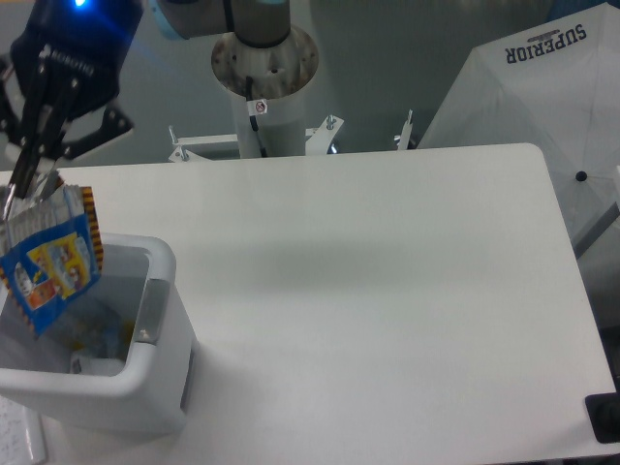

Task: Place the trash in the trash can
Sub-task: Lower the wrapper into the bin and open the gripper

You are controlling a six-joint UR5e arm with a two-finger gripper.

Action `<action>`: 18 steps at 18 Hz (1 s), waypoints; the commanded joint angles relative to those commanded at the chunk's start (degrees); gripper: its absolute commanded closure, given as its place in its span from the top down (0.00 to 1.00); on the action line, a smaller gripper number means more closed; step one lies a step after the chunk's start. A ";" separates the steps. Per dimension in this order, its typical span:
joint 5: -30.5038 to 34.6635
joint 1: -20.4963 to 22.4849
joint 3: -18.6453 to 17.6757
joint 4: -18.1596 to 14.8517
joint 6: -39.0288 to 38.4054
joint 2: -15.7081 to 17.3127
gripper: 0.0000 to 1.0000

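My gripper (27,186) is at the far left, above the trash can, and is shut on the top edge of the blue-and-orange snack wrapper (50,257). The wrapper hangs down from the fingers over the can's opening, its silvery top edge pinched. The white trash can (160,320) stands at the table's front left corner, with a grey handle strip on its right rim. Inside it something clear shows, with a white cap (77,365) near the front wall; it looks like the plastic bottle, though it is mostly hidden.
The white table (368,291) stretches to the right of the can. The arm's base column (263,87) stands behind the table's far edge. A white umbrella-like cover (542,87) marked SUPERIOR is at the back right. A dark object (605,417) sits at the front right corner.
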 joint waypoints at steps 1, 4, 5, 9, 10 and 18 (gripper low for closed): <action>0.09 -0.09 0.00 0.00 0.09 -0.53 0.04; 0.44 -0.44 -0.26 0.00 0.00 -1.76 0.04; 0.53 -0.44 -0.35 0.00 -0.09 -2.11 0.05; 0.70 -0.35 -2.54 0.26 0.44 -2.47 0.22; 0.70 -0.44 -2.90 0.26 0.44 -2.47 0.27; 5.62 -0.18 -5.01 0.26 6.76 -1.94 1.00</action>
